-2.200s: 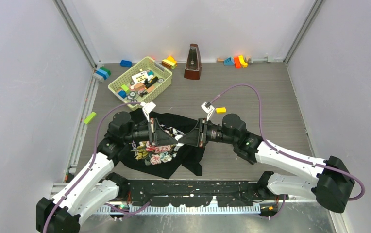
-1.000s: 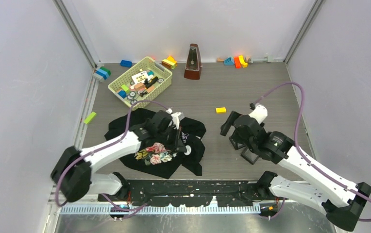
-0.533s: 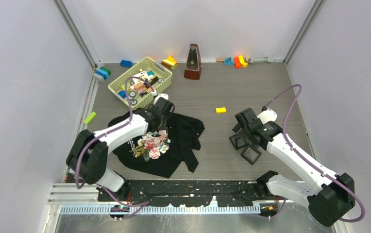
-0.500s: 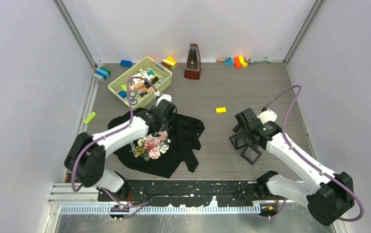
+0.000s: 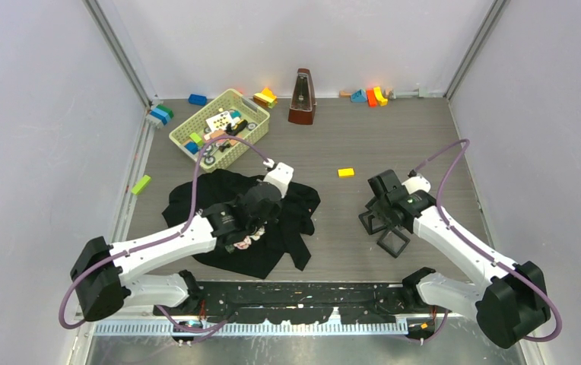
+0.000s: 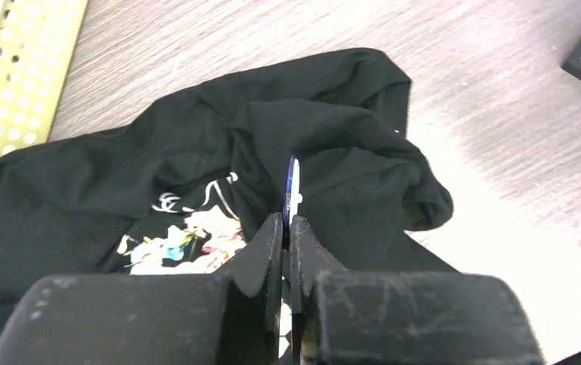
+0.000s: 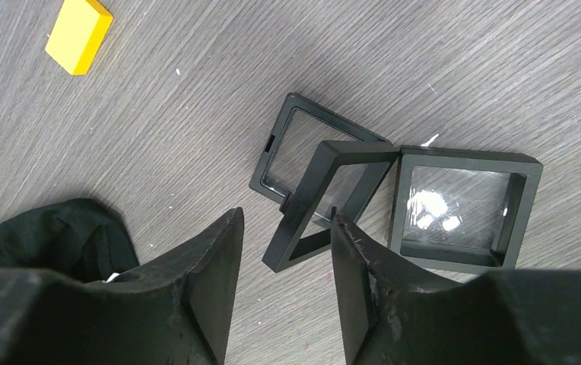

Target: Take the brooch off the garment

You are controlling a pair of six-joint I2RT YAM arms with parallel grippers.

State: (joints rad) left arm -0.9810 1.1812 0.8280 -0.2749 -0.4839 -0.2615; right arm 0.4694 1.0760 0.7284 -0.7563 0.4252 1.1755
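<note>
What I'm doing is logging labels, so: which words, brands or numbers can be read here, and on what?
Shirt: white script lettering, partly folded under, unreadable.
Card in the basket: dark marks, too small to read.
Brooch: edge-on, no text shows.
Nothing legible elsewhere.

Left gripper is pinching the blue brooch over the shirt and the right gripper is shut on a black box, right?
Not quite. The right gripper is open above the black boxes, as the right wrist view shows. The left gripper does pinch the brooch over the shirt.
</note>
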